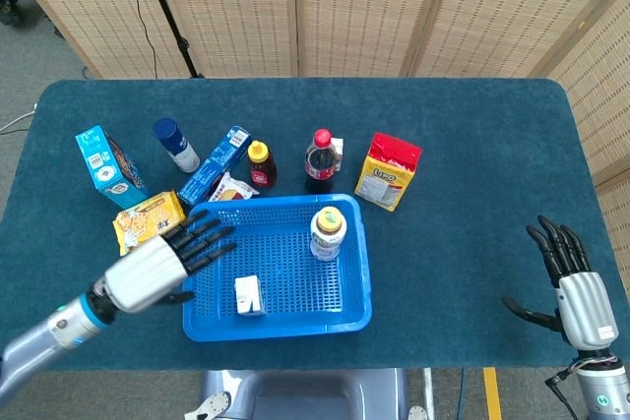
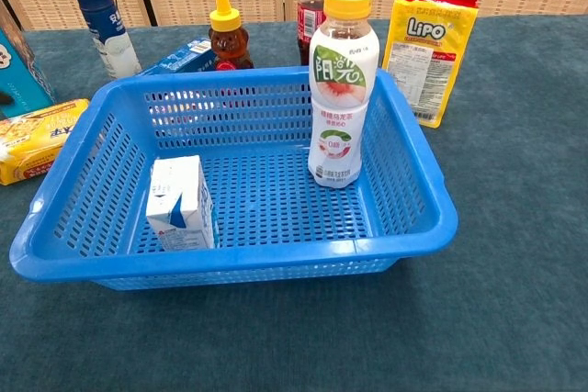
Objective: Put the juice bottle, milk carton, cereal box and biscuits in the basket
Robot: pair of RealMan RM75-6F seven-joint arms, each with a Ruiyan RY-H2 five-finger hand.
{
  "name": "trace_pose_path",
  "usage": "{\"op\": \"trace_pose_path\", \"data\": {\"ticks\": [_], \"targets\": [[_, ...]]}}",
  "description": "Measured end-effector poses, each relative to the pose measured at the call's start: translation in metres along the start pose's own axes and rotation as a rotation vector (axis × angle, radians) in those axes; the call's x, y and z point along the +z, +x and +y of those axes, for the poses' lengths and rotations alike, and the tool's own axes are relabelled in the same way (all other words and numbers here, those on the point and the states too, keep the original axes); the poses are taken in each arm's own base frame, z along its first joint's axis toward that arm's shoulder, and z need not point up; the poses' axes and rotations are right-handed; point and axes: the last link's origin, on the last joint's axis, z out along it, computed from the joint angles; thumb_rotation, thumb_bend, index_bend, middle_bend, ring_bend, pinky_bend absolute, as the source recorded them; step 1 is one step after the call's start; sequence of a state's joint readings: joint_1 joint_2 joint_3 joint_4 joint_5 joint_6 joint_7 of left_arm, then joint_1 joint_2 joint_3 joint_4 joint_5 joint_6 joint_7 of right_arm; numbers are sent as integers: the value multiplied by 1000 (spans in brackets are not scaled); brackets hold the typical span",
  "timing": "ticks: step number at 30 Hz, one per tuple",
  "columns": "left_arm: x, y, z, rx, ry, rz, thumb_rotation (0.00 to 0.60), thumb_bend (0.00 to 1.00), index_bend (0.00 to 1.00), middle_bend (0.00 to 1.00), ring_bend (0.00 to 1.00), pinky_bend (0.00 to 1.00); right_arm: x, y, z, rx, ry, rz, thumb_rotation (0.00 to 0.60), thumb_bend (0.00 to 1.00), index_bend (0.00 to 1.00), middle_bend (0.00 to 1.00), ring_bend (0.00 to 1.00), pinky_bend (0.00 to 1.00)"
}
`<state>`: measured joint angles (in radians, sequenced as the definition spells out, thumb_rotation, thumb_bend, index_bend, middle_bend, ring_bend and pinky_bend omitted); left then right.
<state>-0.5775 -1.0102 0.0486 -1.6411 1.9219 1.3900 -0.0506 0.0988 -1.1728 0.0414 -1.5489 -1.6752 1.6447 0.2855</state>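
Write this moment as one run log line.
basket: bottle, carton inside | left hand: open | right hand: open

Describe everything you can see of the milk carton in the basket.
The milk carton is a small, box-shaped pack, white with blue and a touch of red print, seemingly coated card. It lies on its side on the mesh floor of the blue basket, in the near-left part, close to the front wall. Nothing holds it: the left hand is open beside the basket's left edge. The juice bottle stands apart, further right.
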Motion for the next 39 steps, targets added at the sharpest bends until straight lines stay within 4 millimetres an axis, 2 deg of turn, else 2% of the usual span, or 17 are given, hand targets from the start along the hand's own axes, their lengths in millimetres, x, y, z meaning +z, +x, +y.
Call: {"op": "trace_pose_path", "data": {"ticks": [3, 7, 13, 19, 24, 28, 31, 34, 39], "targets": [[-15, 16, -42, 7, 144, 28, 536, 30, 0, 0, 0, 0, 0, -3, -2, 2, 3, -9, 600, 0, 0, 0, 0, 0], [-32, 21, -89, 103, 253, 3, 538, 30, 0, 0, 0, 0, 0, -5, -3, -13, 7, -17, 600, 0, 0, 0, 0, 0], [-61, 15, -143, 231, 307, -58, 540, 29, 0, 0, 0, 0, 4, -8, -4, -26, -1, -18, 600, 0, 0, 0, 0, 0], [-86, 4, -181, 320, 329, -140, 542, 21, 0, 0, 0, 0, 6, -11, -6, -46, -18, -14, 600, 0, 0, 0, 0, 0], [-90, -13, -193, 346, 332, -198, 541, 19, 0, 0, 0, 0, 8, -13, -6, -56, -31, -16, 600, 0, 0, 0, 0, 0], [-73, -40, -193, 304, 329, -229, 540, 19, 0, 0, 0, 0, 8, -12, -5, -61, -38, -11, 600, 0, 0, 0, 0, 0], [-57, -53, -191, 283, 318, -237, 541, 19, 0, 0, 0, 0, 8, -13, -5, -60, -45, -6, 600, 0, 0, 0, 0, 0], [-43, -55, -191, 299, 311, -217, 538, 19, 0, 0, 0, 0, 8, -14, -5, -72, -51, 0, 600, 0, 0, 0, 0, 0], [-35, -49, -197, 315, 330, -197, 540, 19, 0, 0, 0, 0, 6, -14, -5, -75, -59, -4, 600, 0, 0, 0, 0, 0]]}}
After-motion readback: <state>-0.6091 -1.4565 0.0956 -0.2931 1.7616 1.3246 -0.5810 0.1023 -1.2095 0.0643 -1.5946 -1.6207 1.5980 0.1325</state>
